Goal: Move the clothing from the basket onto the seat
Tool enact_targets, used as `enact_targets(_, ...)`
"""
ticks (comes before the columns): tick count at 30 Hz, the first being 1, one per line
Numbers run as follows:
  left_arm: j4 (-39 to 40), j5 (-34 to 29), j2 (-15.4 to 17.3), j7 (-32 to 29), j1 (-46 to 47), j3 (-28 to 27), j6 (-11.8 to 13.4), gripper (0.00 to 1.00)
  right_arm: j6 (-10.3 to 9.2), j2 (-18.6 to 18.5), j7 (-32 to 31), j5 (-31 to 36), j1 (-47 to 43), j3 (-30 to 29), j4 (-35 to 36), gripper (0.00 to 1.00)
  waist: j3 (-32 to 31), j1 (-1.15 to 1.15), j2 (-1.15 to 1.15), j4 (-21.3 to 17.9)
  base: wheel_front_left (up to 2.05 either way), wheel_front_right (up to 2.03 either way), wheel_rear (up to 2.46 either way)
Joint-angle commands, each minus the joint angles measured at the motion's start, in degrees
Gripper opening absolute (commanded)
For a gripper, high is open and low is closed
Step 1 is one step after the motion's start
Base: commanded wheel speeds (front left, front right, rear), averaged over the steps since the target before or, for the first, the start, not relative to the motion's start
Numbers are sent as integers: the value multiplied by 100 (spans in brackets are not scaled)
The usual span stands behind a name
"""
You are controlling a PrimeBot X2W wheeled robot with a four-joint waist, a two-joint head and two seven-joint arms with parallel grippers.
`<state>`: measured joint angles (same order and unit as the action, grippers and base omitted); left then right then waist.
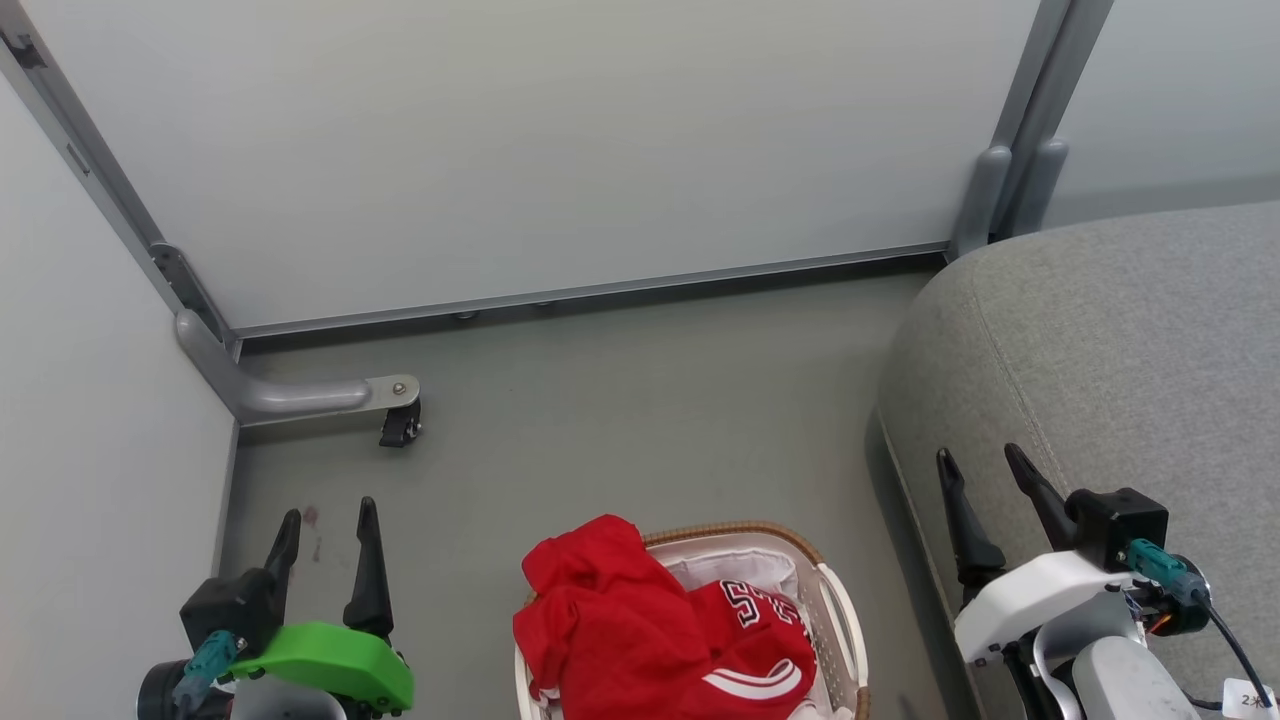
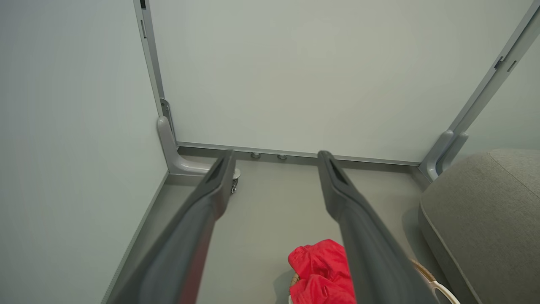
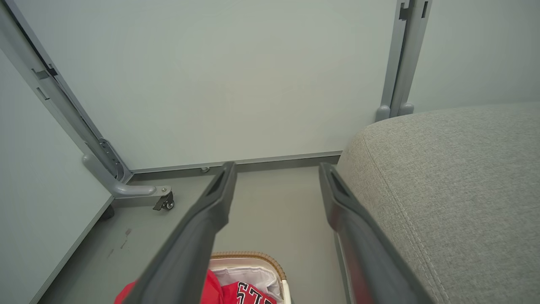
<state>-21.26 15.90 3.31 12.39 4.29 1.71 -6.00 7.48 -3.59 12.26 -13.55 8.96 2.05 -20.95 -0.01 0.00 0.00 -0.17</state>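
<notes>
Clothing (image 1: 640, 620) in basket (image 1: 835, 610), left of seat (image 1: 1120, 350)

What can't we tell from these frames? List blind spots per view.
- Head view: the bottom edge cuts off the near end of the basket. The T-shirt and jersey hide whatever lies beneath them.
- Jersey lettering: folds hide part of it, so it can't be read whole.
- Left wrist view: a finger of the left gripper covers most of the basket.
- Seat: it runs off the right edge in all views, so its extent is unknown.

Grey floor (image 1: 620, 400) bears the basket (image 1: 838, 608) and seat (image 1: 1120, 340).
</notes>
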Motion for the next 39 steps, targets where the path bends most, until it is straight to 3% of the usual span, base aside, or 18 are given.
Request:
enact_targets(1,39,-152,9,53,-14,-35,-16,100,2,-10,65,142,-29,-18,50,100,-4,0,0,0,0,0,0)
enact_targets(11,-13,-525,-33,160,22,-75,-92,100,2,7,176,619,1,-22,98,100,-5,0,0,-9,0,0,0)
enact_targets(19,-189,-650,-35,250,111,217,-135,100,2,27,252,949,82,40,75,100,224,0,0,-65,0,0,0)
enact_targets(29,-422,-630,-33,279,722,702,-152,100,0,51,302,1157,627,57,388,100,1170,0,0,-314,0,0,0)
enact_targets(39,-839,-590,66,278,1600,1303,-154,100,0,57,302,899,1325,270,855,100,2261,0,0,-701,0,0,0)
